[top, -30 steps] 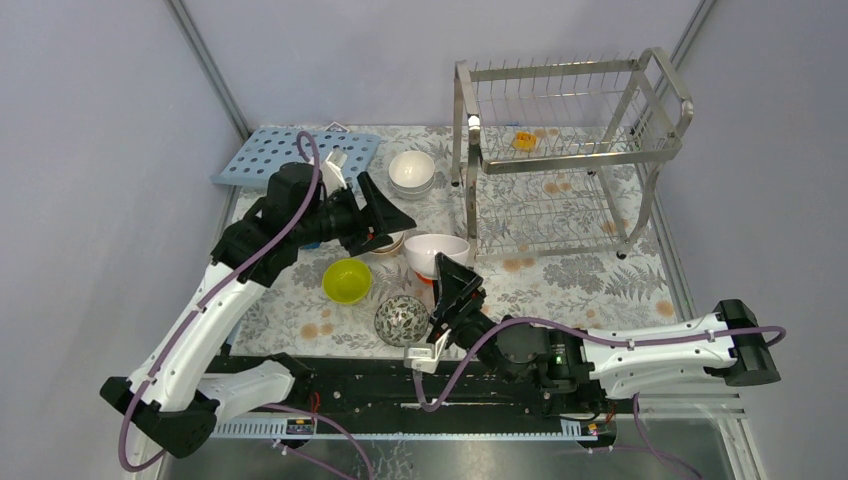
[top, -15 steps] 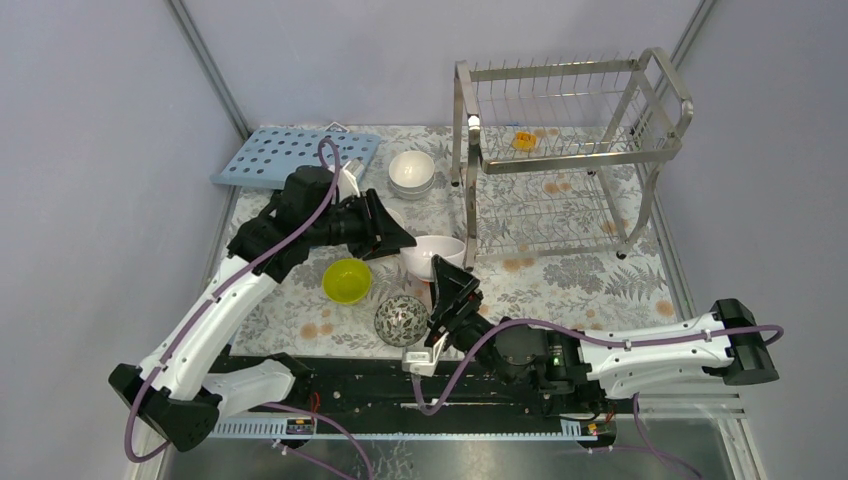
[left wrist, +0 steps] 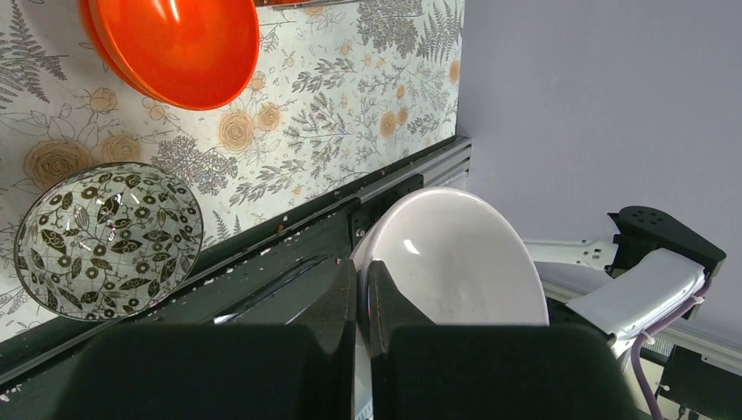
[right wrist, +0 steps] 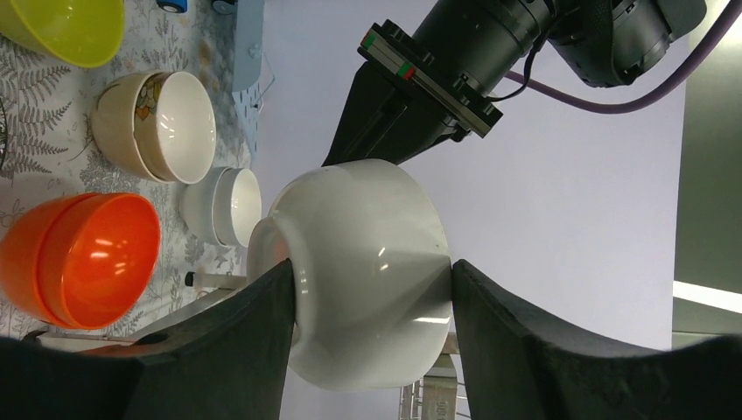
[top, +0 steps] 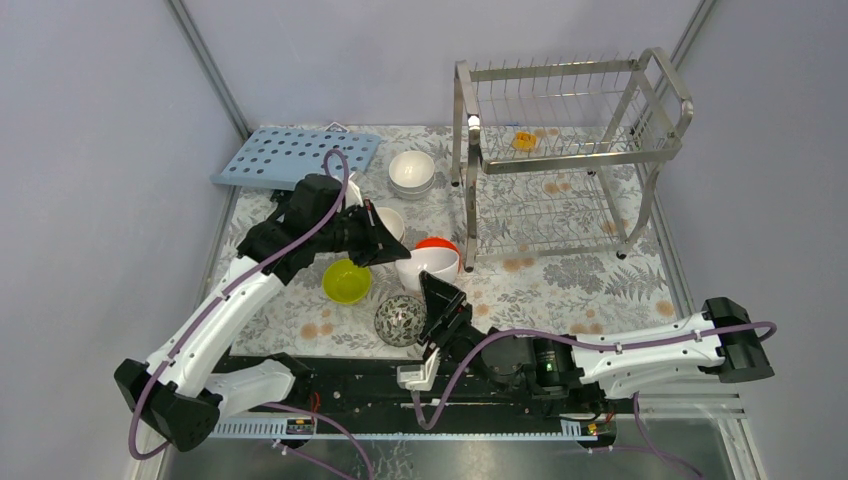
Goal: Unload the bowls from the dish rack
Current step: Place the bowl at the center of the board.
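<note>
Pinches white bowl (right wrist: 359, 262) rim with left fingers (left wrist: 337, 302); grips its sides with right fingers (right wrist: 249, 346); half-hides orange bowl (top: 437, 244) over floral tabletop (top: 560, 280).

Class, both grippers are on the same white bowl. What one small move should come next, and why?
Probably the right gripper should open and let go. It clasps the white bowl around its body, while the left gripper is shut on the rim, so both arms hold one bowl. Releasing would leave it with the left arm, likely to be set down by the other bowls.
</note>
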Controlling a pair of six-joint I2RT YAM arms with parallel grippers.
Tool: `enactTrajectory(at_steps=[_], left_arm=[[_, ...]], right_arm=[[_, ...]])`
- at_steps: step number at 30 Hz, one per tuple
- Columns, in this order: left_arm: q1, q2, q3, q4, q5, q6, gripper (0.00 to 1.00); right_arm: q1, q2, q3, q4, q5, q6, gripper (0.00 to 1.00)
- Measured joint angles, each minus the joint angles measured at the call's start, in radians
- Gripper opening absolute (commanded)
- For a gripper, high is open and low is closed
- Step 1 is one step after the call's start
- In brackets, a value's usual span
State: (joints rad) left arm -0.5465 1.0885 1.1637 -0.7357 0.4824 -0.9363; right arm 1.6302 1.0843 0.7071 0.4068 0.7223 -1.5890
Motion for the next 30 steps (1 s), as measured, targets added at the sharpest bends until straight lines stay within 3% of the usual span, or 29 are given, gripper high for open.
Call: enactTrajectory(at_steps=[2, 5, 16, 23, 30], left_arm=[[0.0, -0.001, -0.005, 0.008, 0.0, 0.001, 0.0], [0.0, -0.017, -0.025, 0.024, -0.005, -0.006, 0.0], [0.0, -0.097, -0.069, 0.061, -0.062, -0.112, 0.0], [0.0, -0.14, -0.11, 0.165, -0.074, -0.161, 0.0], [-0.001, -0.155, -0.117, 0.223, -0.059, -0.18, 0.0]], right_arm=[[0.001, 0.003, 0.0, -0.005, 0.001, 0.0, 0.08], [0.004, 0.01, 0.0, -0.007, 0.005, 0.002, 0.26], [0.019, 0.038, 0.034, -0.006, 0.036, 0.01, 0.73], [0.026, 0.054, 0.043, -0.003, 0.047, 0.066, 0.99], [0.026, 0.066, 0.043, -0.003, 0.056, 0.089, 1.0]])
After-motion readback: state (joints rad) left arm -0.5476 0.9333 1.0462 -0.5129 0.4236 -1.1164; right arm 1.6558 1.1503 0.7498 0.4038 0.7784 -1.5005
